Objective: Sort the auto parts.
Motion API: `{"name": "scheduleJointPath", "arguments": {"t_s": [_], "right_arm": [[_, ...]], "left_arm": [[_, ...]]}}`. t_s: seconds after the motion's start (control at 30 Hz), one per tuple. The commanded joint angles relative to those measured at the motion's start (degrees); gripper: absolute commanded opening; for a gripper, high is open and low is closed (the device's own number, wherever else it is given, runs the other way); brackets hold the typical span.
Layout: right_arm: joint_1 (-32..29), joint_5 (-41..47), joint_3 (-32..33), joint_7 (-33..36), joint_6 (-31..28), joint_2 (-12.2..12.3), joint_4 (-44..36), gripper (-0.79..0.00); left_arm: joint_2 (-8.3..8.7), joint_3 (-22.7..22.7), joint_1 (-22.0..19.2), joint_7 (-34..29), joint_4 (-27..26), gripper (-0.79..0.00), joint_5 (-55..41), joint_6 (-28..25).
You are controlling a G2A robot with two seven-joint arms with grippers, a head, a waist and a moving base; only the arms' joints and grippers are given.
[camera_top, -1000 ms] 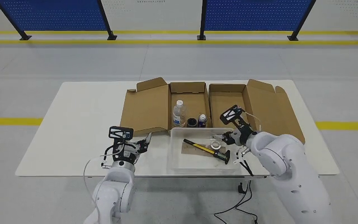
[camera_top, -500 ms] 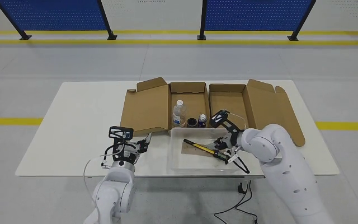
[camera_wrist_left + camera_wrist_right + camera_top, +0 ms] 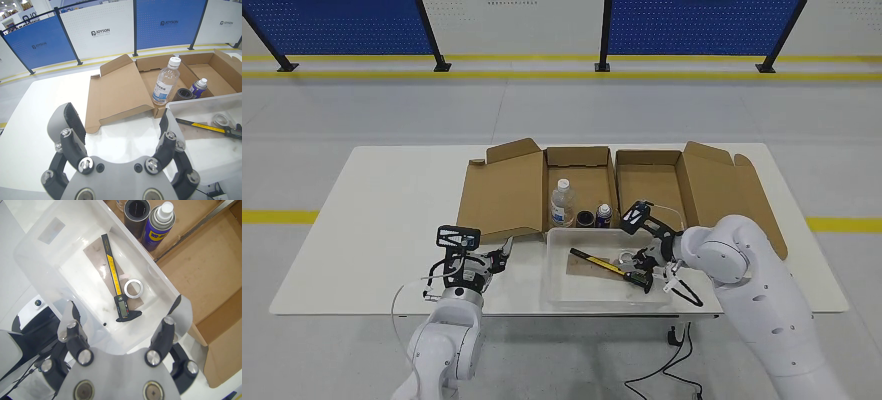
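A clear plastic bin (image 3: 553,266) stands at the table's front edge. In it lie a yellow-and-black digital caliper (image 3: 604,266) (image 3: 111,266) and a metal ring (image 3: 627,260) (image 3: 133,288). My right gripper (image 3: 646,260) (image 3: 124,301) hangs open just above the bin's right end, with nothing between its fingers. The caliper's display head is straight below it. To the left of the bin, my left gripper (image 3: 500,252) (image 3: 117,109) is open and holds nothing, low over the bare table.
Two open cardboard boxes stand behind the bin. The left box (image 3: 580,160) holds a water bottle (image 3: 166,83), a black cylinder (image 3: 184,94) and a blue spray can (image 3: 198,86). The right box (image 3: 650,185) has a bare floor. Its flaps (image 3: 742,200) spread to the right.
My right arm has come down and settled over the bin's right end. The left arm and the parts in the bin have not moved.
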Motion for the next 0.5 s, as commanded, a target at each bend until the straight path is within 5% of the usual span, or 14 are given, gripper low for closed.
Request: {"name": "scheduleJointPath", "arguments": {"t_s": [0.0,0.47], "right_arm": [[0.0,0.01,0.0,0.0,-0.03,0.0,0.0,0.0],[-0.08,-2.6,-1.63,-2.43,1.36,-0.07,-1.3,0.0]], "left_arm": [[0.0,0.0,0.0,0.0,0.0,0.0,0.0,0.0],[0.0,0.0,0.0,0.0,0.0,0.0,0.0,0.0]]}}
